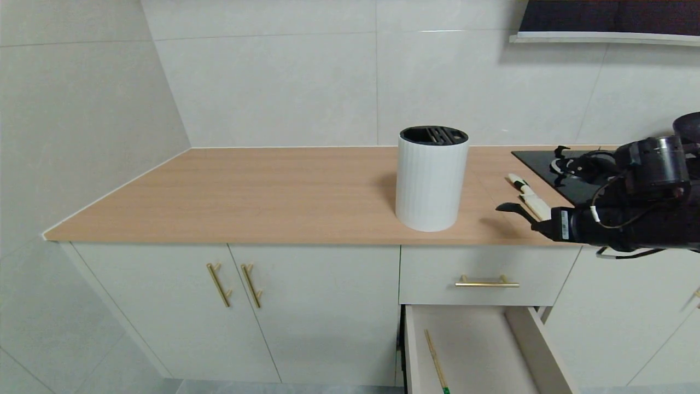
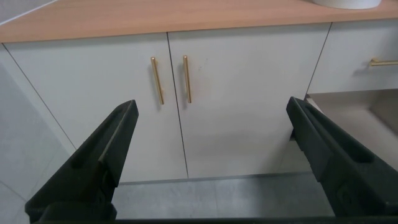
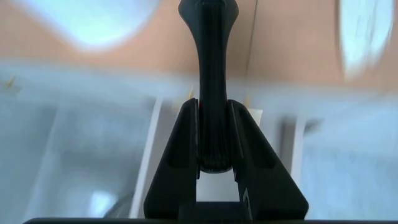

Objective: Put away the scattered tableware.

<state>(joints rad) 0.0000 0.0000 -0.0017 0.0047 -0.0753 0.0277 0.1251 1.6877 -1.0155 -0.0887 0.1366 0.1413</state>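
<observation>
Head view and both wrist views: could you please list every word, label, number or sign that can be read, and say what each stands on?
No text here can be read.
The white sticker on the right arm has dark print, too small to read.
No print is visible on the white holder, the cabinet doors, or the black utensil in the jaws of the right gripper.
</observation>
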